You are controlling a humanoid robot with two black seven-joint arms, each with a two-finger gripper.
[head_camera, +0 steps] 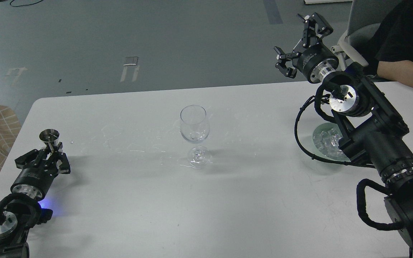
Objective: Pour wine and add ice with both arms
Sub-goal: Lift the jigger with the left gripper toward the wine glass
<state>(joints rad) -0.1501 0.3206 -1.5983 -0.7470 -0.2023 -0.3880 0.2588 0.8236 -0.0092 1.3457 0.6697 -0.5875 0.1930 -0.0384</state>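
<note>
From the head view, the wine glass [194,134] is standing mid-table, within both arms' reach. The left gripper [50,150] is pinching a small metal cup [49,137], probably for pouring. The right gripper [301,44] is hanging spread and empty above the table's far edge; the ice [327,141] is sitting in a dish [317,135] under that arm.

Wine glass [194,132] upright, mid-table [228,200]; ice [329,140] right.

Left hand [50,147] low, fingers closed — right hand [297,43] raised, fingers spread wide.
</note>
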